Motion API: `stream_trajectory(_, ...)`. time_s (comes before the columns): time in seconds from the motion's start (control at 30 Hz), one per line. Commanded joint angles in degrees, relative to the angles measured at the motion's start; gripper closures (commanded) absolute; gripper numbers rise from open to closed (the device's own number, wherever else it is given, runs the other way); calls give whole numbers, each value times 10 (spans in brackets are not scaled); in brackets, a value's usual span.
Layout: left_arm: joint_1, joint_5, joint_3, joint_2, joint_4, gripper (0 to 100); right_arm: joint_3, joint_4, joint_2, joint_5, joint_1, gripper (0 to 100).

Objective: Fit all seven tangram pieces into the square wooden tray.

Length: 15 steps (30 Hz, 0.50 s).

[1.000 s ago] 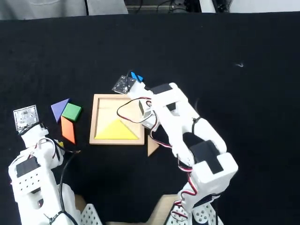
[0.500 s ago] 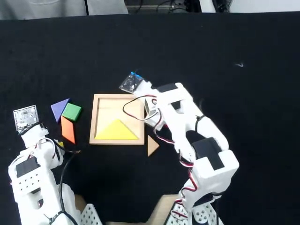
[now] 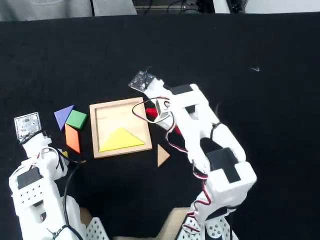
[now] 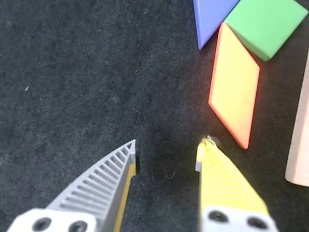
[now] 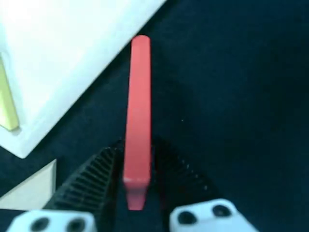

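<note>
Right hand clamped red piece edgewise just beside tray; thin hold might slip, dropping it outside; left hand stood open

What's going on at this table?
Two robot arms are doing a tangram puzzle. The right gripper holds a red piece on edge beside the wooden tray, which contains just a yellow triangle. A purple triangle, green square and orange piece lie left of it, a tan triangle off its near right corner. The left gripper is open, by the orange piece.
</note>
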Motion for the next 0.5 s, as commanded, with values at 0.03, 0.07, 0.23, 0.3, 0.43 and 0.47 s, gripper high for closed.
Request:
stream_trajectory(0.03, 3, -5, -3, -7, -11, 794, -40, 22, -73, -13, 11, 988)
stream_trajectory(0.07, 3, -5, -3, -7, -10, 794, -46, 37, -88, -16, 11, 988)
stream_trajectory(0.23, -7, -4, -10, -8, -4, 794, -75, 113, -183, -18, 9, 988)
stream_trajectory(0.3, -22, -3, -16, -8, -3, 794, -77, 129, -218, -40, 8, 988)
stream_trajectory(0.43, -30, -2, -50, -8, 47, 794, -73, 148, -269, -117, 11, 988)
stream_trajectory(0.47, -32, -2, -65, -8, 62, 794, -73, 156, -276, -134, 11, 988)
